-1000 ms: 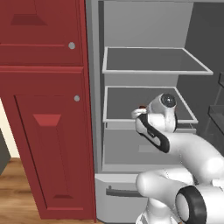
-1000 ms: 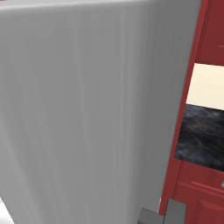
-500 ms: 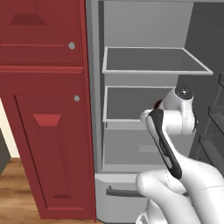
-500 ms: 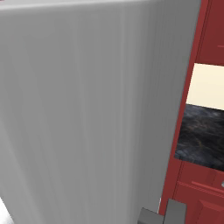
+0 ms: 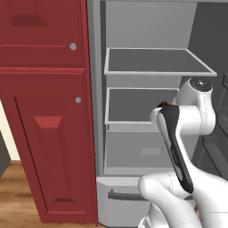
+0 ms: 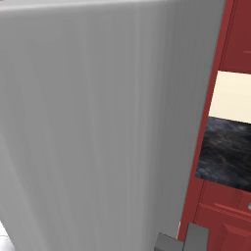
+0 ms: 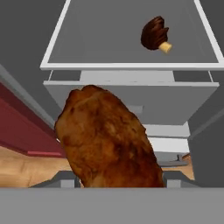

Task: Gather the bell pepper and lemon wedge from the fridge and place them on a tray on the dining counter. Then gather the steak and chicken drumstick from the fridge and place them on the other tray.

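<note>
Open fridge (image 5: 147, 111) with grey shelves fills the background, red cabinets (image 5: 44, 111) to one side. Hand view: steak (image 7: 107, 140), big brown slab, sits right between the fingers (image 7: 118, 177), rising up and ahead of them, fingers spread fairly wide around it and holding it. Fingertips themselves mostly hidden behind the meat, so contact area unclear. Chicken drumstick (image 7: 154, 34) lies well ahead of the fingers on a fridge shelf (image 7: 131, 65), apart from the steak. Trays and dining tabletop not visible.

Risks, as judgement: steak is large and sticks far out past the fingers, so it could pivot or slip in the grip if the arm swings fast. Grip looks to be on the lower edge only, so sagging or dropping onto the floor is possible during carry. Steak could also clip the shelf edge or fridge door (image 6: 98, 122) while the arm backs out. Drumstick not yet fetched.
</note>
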